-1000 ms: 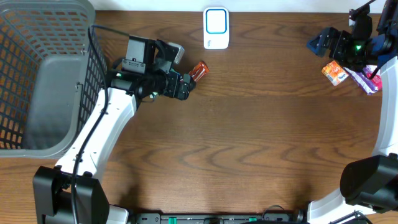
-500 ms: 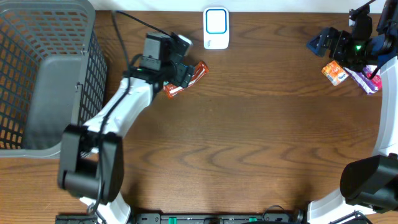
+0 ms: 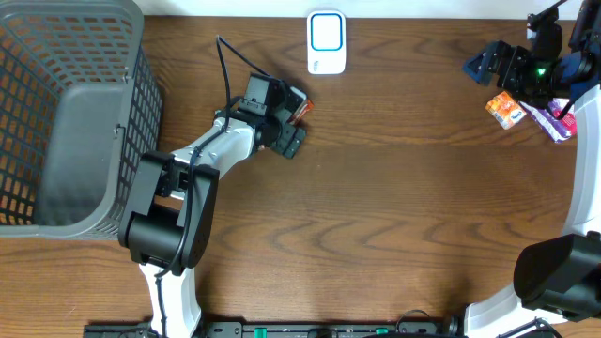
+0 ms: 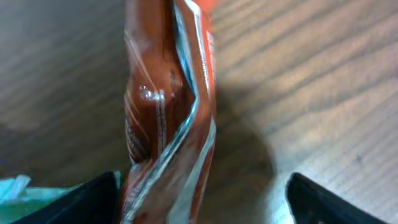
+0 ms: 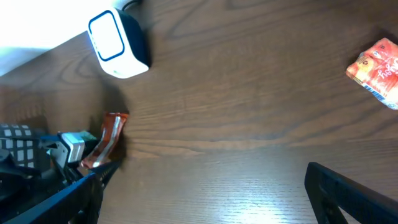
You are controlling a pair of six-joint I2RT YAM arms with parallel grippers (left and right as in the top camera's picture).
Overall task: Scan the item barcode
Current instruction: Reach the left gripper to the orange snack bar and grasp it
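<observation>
Left tool (image 4: pixel 202 198) stands wide astride the orange packet (image 4: pixel 168 112), not pinching it, the packet's long axis running out from the jaws toward the white scanner (image 3: pixel 327 42) beyond.

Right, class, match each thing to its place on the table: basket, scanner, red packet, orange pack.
Things:
1. basket
2. scanner
3. red packet
4. orange pack

Places:
A. middle of the far edge
B. right side of the table
C. left end of the table
D. between the open fingers of the left gripper

Pairs: 1-C, 2-A, 3-D, 4-B
</observation>
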